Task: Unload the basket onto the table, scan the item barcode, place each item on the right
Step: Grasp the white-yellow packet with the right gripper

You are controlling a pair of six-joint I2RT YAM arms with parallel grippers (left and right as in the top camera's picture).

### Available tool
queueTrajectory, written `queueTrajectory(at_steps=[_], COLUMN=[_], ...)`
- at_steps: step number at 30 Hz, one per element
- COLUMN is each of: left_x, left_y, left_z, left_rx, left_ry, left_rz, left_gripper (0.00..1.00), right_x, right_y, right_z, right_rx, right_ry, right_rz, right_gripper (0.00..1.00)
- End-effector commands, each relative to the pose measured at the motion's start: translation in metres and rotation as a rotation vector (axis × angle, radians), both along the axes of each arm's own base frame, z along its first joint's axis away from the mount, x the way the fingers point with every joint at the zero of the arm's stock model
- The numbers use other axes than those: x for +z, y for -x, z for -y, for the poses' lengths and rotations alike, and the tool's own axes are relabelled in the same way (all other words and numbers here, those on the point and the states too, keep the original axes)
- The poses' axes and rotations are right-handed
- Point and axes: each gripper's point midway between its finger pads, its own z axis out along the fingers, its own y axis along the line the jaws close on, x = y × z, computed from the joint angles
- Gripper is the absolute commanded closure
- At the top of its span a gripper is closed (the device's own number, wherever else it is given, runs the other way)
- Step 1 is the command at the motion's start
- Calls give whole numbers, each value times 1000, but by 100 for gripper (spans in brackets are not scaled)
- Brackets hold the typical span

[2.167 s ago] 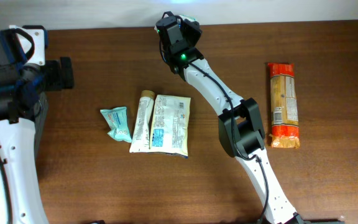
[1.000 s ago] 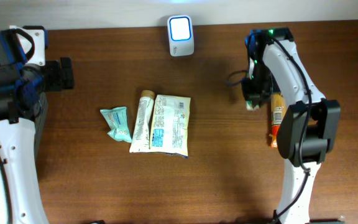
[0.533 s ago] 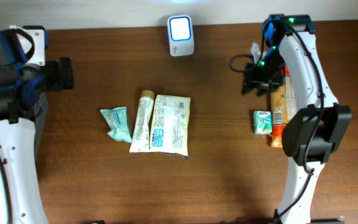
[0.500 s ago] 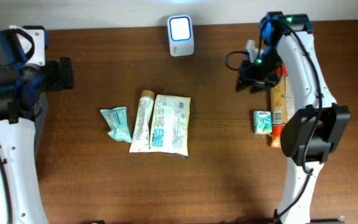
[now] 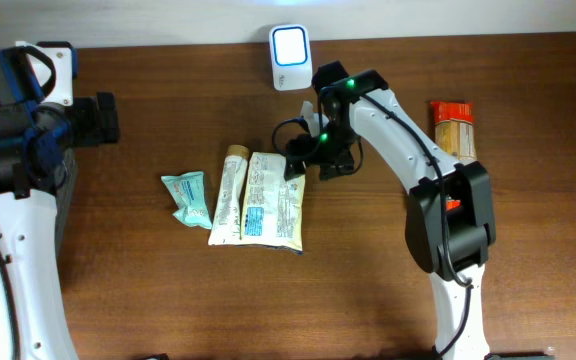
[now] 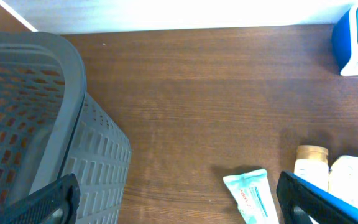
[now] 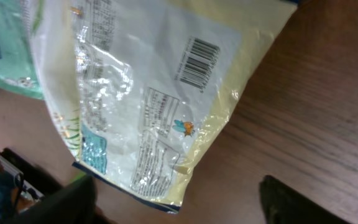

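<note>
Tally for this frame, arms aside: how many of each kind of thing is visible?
Packaged items: 4 (teal packet, beige tube, white-and-yellow pouch, orange pack)
Scanner: 1
Basket: 1
Total: 6. Anything under the right arm is hidden.

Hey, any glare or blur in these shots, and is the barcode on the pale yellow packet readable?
Right wrist view: the glossy pale yellow plastic packet shows crinkly white glare on its left half, yet its black barcode is readable. Overhead view: the white scanner's lit screen is blown out. Left wrist view: the bright strip beyond the wooden table is overexposed.
</note>
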Motion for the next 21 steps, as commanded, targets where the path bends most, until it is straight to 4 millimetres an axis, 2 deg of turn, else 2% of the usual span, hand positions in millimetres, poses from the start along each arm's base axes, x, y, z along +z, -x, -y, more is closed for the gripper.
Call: queueTrajectory(at_steps=[1,2,4,7,9,10,15,21], left_x=[4,4,4,4,4,4,4,4], left_y=[1,1,1,1,1,1,1,1], left_z=[1,1,1,1,1,1,1,1], left_rx=[-13,-13,-13,-13,-13,-13,-13,-14], left_ry=[-7,-7,-7,-7,-7,-7,-7,-7], left_rz=[11,11,11,11,11,11,11,11], left_gripper=[1,1,1,1,1,1,1,1], right_x=[4,4,5,6,6,3,-4,-13], right_y=[8,11,16,30,34,33,27,28], right_z=[-20,-29,-43,-78,-95,-104,-119,-119], right_rx=[27,47,59,106,103,65,-41,-94], right_ry=[-23,-29,-33,-52,-59,-21,96,166], right_rz=[9,21,28,57,75,99,204,239], right_gripper=[30,39,47,63,89,96,96,96])
